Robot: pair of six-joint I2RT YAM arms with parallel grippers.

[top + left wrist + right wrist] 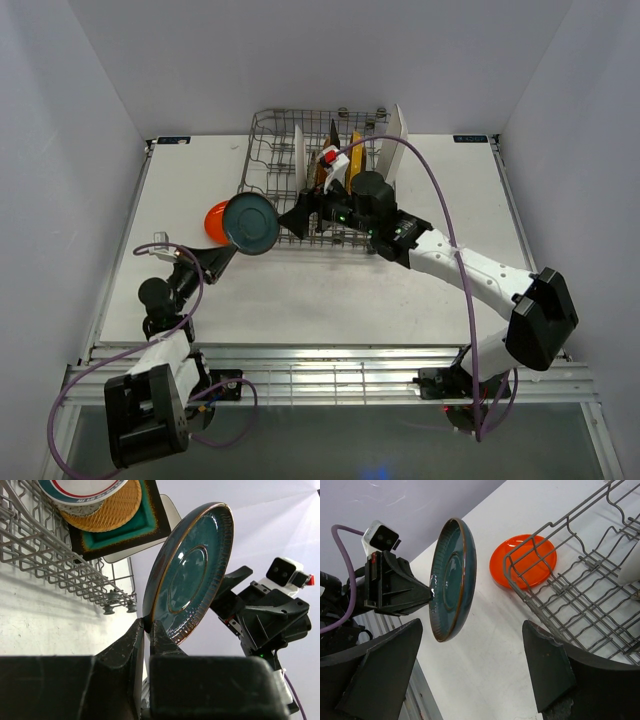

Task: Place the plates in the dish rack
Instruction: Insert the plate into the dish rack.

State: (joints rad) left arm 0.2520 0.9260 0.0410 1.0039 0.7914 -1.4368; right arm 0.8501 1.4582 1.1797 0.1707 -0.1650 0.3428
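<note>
My left gripper [228,250] [147,625] is shut on the rim of the teal plate [251,223] [187,572] and holds it upright above the table, left of the dish rack [275,160]. The teal plate also shows in the right wrist view [451,580]. My right gripper [297,218] [472,667] is open and empty, facing the teal plate from the rack side. The orange plate [214,220] [522,560] lies flat on the table by the rack's corner [570,580]. Several plates stand in the rack, among them a wood-tone round [117,507] and a green-centred square [145,527].
The white table [300,290] ends at a metal rail at the near edge. A white rectangular plate [399,135] stands at the rack's right end. My right arm [450,260] stretches across the rack's front. Grey walls enclose the table on three sides.
</note>
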